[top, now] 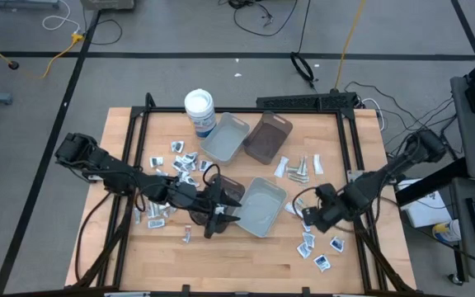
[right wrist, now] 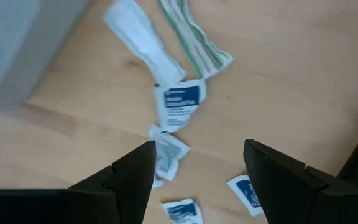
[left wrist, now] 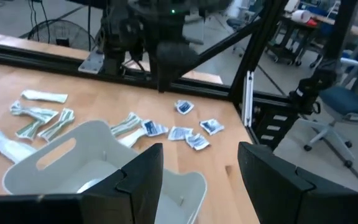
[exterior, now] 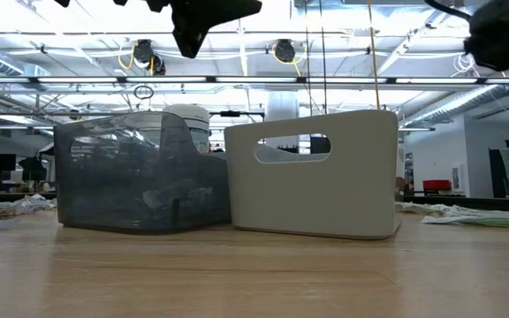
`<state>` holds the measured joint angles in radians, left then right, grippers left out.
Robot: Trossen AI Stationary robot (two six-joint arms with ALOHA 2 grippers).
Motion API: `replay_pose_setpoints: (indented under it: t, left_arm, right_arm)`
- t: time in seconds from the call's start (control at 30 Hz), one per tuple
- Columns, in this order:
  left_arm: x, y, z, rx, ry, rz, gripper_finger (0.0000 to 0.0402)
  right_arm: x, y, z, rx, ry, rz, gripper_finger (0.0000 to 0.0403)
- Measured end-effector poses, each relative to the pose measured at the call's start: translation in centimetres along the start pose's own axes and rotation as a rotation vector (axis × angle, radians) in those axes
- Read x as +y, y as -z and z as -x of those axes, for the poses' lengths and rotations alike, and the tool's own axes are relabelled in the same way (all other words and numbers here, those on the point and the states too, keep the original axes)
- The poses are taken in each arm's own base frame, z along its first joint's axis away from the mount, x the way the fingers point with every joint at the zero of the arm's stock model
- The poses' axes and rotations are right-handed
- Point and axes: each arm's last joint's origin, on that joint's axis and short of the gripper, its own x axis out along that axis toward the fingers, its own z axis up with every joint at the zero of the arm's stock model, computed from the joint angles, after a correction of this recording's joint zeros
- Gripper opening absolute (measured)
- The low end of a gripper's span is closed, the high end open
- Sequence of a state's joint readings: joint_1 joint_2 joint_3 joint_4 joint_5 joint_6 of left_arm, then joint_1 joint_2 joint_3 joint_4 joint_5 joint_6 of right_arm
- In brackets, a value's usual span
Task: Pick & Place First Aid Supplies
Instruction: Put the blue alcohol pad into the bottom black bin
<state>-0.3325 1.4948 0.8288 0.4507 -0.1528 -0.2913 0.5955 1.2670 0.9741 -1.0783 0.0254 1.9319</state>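
Note:
First aid packets lie scattered on the wooden table: a cluster at the left (top: 176, 161), pale strips (top: 297, 169) at the right, and small white-and-blue packets (top: 320, 247) near the front right. My left gripper (top: 221, 216) is open and empty, raised over the left rim of the front grey tray (top: 264, 206); that tray shows below its fingers in the left wrist view (left wrist: 98, 165). My right gripper (top: 310, 216) is open and empty above loose packets (right wrist: 180, 99) and a white strip (right wrist: 138, 37), just right of that tray.
A grey tray (top: 225, 136) and a brown tray (top: 268, 136) stand at the back, beside a white round tub (top: 199, 107). A dark tray (top: 228, 188) stands next to the front grey tray. A black frame (top: 361, 181) runs along the table's sides.

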Motion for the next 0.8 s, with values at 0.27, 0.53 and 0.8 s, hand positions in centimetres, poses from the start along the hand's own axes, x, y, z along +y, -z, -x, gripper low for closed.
replay_pose_setpoints:
  t: [0.27,0.53,0.8]
  left_arm:
    - [-0.1,0.1,0.0,0.017,0.027,0.026,0.0214]
    - [-0.1,0.1,0.0,0.014,0.029,0.032,0.0214]
    - [-0.1,0.1,0.0,0.018,0.041,0.058,0.0214]
  right_arm:
    - [1.2,1.4,-2.6,-0.027,0.073,-0.008,0.0238]
    - [2.9,2.1,-5.7,-0.042,0.102,0.010,0.0238]
    - [3.1,2.2,-7.6,-0.093,0.160,-0.008,0.0237]
